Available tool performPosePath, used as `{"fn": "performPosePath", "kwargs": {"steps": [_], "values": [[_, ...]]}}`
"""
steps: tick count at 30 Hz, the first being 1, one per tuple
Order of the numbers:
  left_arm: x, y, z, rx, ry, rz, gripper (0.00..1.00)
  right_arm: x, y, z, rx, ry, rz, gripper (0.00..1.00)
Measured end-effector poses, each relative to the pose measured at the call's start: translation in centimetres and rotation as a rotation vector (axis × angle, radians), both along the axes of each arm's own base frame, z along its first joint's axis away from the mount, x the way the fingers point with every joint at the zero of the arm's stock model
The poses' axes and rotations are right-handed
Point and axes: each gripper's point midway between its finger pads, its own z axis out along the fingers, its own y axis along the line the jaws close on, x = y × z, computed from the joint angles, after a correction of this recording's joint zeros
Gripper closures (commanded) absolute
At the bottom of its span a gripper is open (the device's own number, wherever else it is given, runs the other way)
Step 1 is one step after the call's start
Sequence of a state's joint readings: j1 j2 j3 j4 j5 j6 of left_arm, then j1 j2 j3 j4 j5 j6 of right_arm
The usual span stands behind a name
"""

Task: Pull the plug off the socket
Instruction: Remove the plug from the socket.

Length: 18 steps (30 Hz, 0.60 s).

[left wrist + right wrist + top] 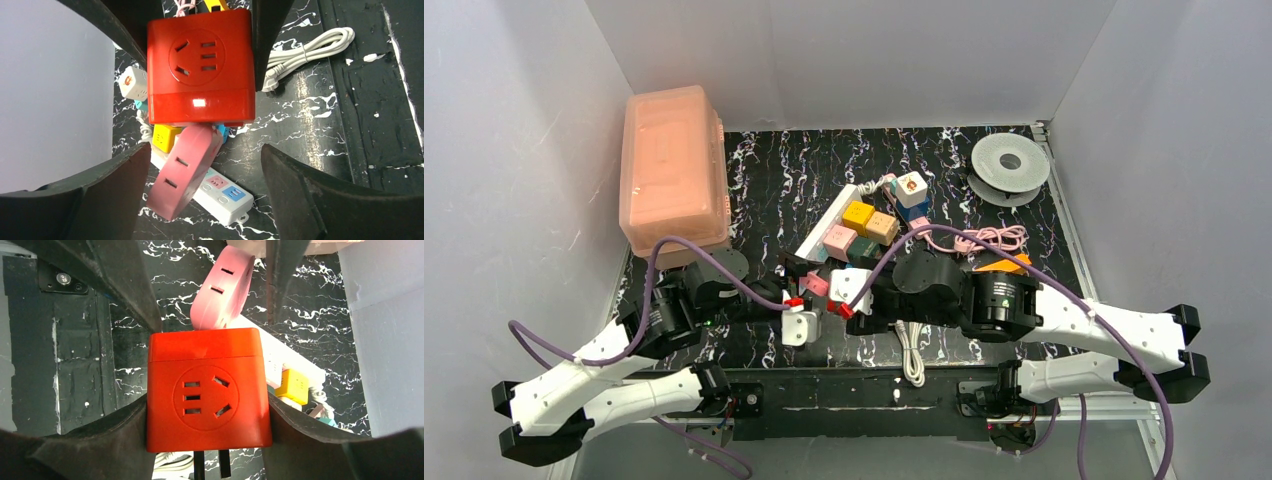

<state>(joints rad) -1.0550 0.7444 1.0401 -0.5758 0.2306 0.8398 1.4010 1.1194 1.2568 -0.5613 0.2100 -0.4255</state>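
A translucent orange box with its lid on sits at the far left of the black marbled surface. What it holds cannot be made out through the walls. The socket, a long white strip, lies diagonally at mid-surface. 4 cube adapters sit beside it: yellow, tan, pink and dark green.

The right end effector is clenched on a red cube plug with 1 finger against each side. The plug's outlet face looks at the wrist camera, and 2 dark prongs show bare at its near end. It is held in the air, high above the surface.

The left end effector is released, its fingers on either side of a slim pink bar and apart from it. The bar's end meets the cube, but I cannot tell whether they are joined.

A white cube beyond the strip carries an orange mark too small to read. A grey spool lies at the far right.
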Motion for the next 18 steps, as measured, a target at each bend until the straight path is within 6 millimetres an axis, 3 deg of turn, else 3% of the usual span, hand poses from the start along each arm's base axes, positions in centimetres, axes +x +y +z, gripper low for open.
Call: {"fn": "performPosePath", "kwargs": {"steps": [5, 7, 18], "values": [[-0.2, -0.3, 0.2, -0.017, 0.017, -0.008, 0.59, -0.3, -0.5, 0.8, 0.066, -0.006, 0.001, 0.99], [-0.2, -0.5, 0.6, -0.028, 0.024, -0.006, 0.66, -0.5, -0.7, 0.7, 0.073, -0.004, 0.003, 0.99], [-0.1, -1.3, 1.1, -0.037, 0.046, -0.017, 0.55, -0.4, 0.0, 0.9, 0.118, -0.003, -0.013, 0.99]]}}
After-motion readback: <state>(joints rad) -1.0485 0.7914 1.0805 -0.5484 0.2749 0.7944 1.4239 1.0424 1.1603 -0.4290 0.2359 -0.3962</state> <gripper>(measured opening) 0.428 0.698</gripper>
